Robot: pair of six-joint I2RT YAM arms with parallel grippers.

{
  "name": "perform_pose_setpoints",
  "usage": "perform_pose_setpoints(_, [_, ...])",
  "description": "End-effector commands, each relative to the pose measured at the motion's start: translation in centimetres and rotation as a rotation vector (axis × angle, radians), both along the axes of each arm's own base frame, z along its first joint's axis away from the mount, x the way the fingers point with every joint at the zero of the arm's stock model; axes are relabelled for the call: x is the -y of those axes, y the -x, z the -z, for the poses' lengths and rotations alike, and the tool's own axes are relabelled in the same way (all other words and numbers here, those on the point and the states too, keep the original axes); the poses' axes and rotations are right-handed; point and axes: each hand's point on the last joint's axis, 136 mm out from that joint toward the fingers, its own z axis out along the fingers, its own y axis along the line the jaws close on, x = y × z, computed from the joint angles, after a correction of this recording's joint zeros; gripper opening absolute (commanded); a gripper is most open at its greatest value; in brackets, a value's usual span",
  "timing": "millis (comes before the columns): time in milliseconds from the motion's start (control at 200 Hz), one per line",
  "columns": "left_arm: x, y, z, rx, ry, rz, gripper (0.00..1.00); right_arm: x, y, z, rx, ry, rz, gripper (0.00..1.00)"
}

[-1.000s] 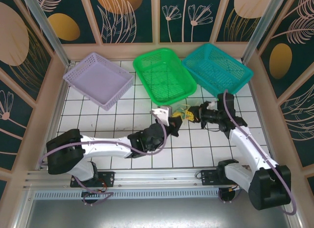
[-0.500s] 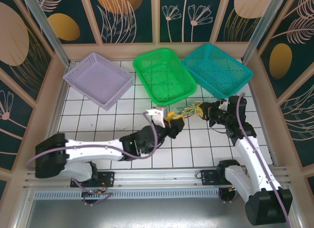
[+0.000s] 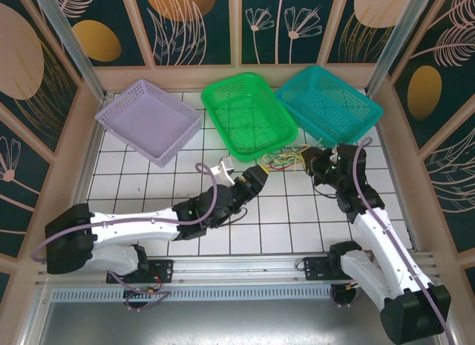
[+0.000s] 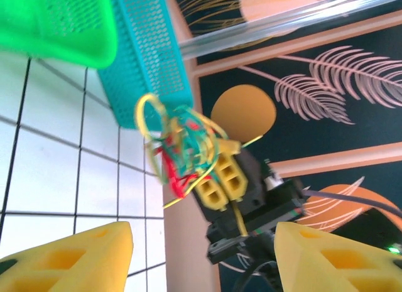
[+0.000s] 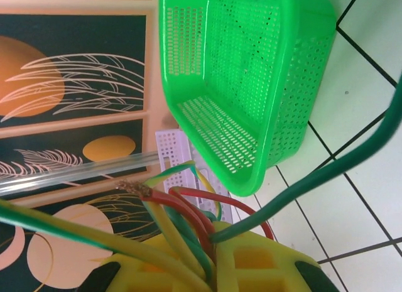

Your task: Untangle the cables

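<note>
Jaws of right gripper (image 3: 306,162) were clamped on cables (image 3: 284,161) beside green basket (image 3: 234,79); left gripper (image 3: 261,173) jaws gaped, empty. Tugging wrong strand could have tightened the knot.

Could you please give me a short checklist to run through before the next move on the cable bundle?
1. Grip: right hand closed on the cables: ok, its yellow fingers pinch the bundle.
2. Readiness: left hand open and free: ok, its fingers are spread with nothing between them.
3. One strand separated for pulling: not ok, the red, green and yellow wires loop in one clump.
4. Bundle clear of the green basket and teal basket: cannot tell, it sits close to both near edges.
5. Bundle lifted off the table: ok.
</note>
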Motion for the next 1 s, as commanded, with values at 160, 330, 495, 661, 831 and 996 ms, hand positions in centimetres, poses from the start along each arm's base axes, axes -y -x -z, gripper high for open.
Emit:
perform_pose_setpoints(160, [2.8, -1.1, 0.1, -0.063, 0.091, 0.049, 0.45, -1.5, 0.6, -0.6, 0.032, -0.047, -0.029, 0.0])
perform_pose_setpoints(330, [3.4, -2.0, 1.3, -0.066, 0.074, 0.042, 0.49, -2.0, 1.6, 0.0, -0.021, -0.07, -0.046, 0.0])
perform_pose_setpoints(495, [3.8, -2.6, 0.5, -0.038, 0.082, 0.022, 0.6, -2.5, 2.5, 1.2, -0.062, -0.072, -0.049, 0.0])
perform_pose_setpoints(661, [3.8, -2.3, -1.1, -0.019, 0.085, 0.025, 0.61, -2.2, 2.8, 2.0, -0.072, -0.075, -0.023, 0.0])
perform_pose_setpoints(831, [4.2, -1.0, 0.1, -0.116, 0.024, 0.02, 0.57, -2.2, 2.4, 1.9, -0.064, -0.11, 0.0, 0.0])
perform_pose_setpoints(996, [4.5, -1.4, 3.0, -0.189, -0.03, -0.006, 0.47, -2.6, 2.5, 1.6, -0.073, -0.138, -0.016, 0.0])
